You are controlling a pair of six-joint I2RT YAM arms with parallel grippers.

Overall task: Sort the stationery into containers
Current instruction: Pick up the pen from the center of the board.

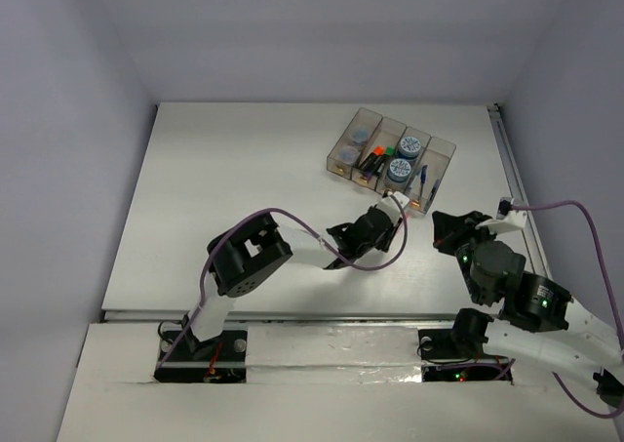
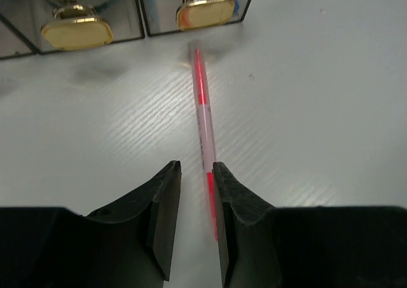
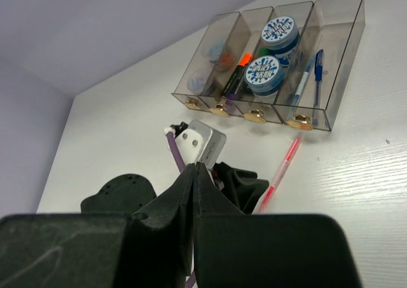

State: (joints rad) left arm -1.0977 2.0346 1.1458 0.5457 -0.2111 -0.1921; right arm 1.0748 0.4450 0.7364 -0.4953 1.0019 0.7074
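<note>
The containers [image 1: 444, 147] are four joined smoky bins at the far right, also in the right wrist view [image 3: 346, 27]. From the left they hold small rolls [image 1: 359, 134], markers [image 1: 375, 155], two blue-white rolls [image 1: 409, 146] and blue pens [image 1: 424, 179]. A red pen [image 2: 205, 119] lies on the table, pointing at the bins' near ends [image 2: 95, 41]. My left gripper [image 2: 196, 167] is open, low over the table, with the pen's rear end between its jaws, close to the right finger. It also shows in the top view [image 1: 382, 225]. My right gripper [image 3: 194, 167] is shut and empty, right of the left one [image 1: 445, 229].
Gold knobs [image 2: 203, 11] stick out at the bins' near ends. A rail [image 1: 515, 183] runs along the table's right edge. The left arm's purple cable [image 1: 292, 218] loops over the table. White walls stand behind and at both sides.
</note>
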